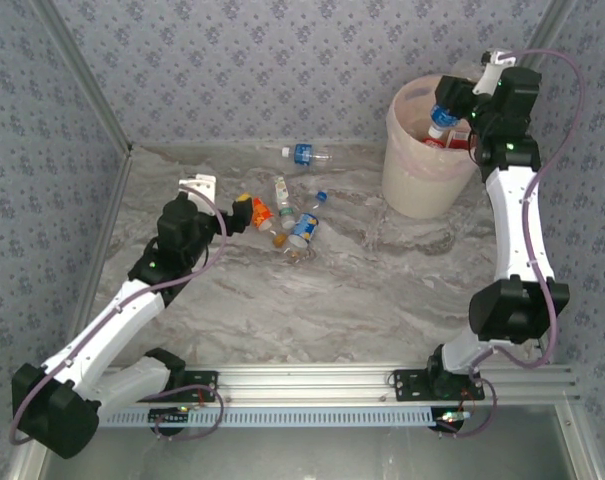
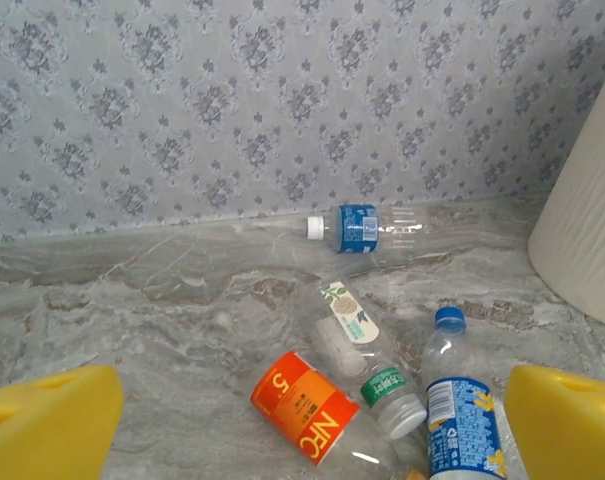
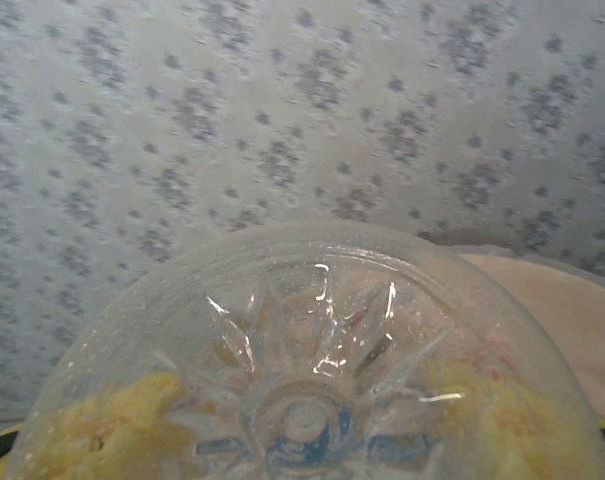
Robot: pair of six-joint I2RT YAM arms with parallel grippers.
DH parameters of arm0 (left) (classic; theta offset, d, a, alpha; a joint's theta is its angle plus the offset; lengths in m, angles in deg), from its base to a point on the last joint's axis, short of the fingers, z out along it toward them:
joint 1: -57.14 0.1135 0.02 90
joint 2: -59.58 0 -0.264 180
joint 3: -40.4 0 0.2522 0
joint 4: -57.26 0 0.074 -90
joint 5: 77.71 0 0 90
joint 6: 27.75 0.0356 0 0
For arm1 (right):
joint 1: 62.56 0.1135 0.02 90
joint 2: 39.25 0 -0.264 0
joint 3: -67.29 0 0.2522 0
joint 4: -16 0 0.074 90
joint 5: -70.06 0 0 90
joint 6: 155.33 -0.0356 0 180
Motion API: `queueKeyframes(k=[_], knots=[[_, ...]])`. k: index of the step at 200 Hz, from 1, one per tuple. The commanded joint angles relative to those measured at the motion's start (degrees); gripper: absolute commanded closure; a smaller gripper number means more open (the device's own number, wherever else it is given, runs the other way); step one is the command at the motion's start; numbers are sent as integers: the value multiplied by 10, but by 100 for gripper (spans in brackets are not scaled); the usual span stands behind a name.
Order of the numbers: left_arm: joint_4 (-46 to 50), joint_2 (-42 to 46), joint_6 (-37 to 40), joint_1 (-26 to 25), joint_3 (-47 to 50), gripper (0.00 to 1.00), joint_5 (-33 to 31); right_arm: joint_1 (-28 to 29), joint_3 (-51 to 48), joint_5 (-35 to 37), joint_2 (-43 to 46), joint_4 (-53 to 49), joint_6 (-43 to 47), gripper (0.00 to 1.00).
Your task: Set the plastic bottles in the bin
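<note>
We see our left gripper (image 1: 234, 215) spread wide beside a cluster of plastic bottles (image 1: 292, 225) on the table (image 1: 382, 290), 1 blue-labelled bottle (image 1: 304, 154) lying near the back wall (image 1: 282, 60), and our right gripper (image 1: 452, 115) clamped on a blue-labelled bottle (image 1: 442, 122) over the bin (image 1: 412, 185)

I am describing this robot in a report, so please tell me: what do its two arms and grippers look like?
Both the left arm and the right arm have white tubular links between bulky black joint housings. A thin lilac cable loops along each arm, and a small green light glows on each. The left gripper has blocky bright yellow fingers.
</note>
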Motion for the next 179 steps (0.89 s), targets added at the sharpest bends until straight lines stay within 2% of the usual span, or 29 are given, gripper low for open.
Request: queueKeyframes(k=[1,66,97,136,160,179], knots=[[2,19,-7,4,7,2,-14,-3,60,53,-27,-67,30,56],[-2,19,-7,12,15,2,7,-5,156,197,-121,-176,84,55],[1,16,-8,13,12,2,13,-5,168,247,-143,-190,100,49],[6,14,-13,13,10,2,14,-8,215,362,-177,-256,102,29],[2,10,-19,17,11,2,13,-17,217,341,-179,-270,78,16],[8,4,-21,17,5,2,15,-17,221,313,-176,-269,67,12]])
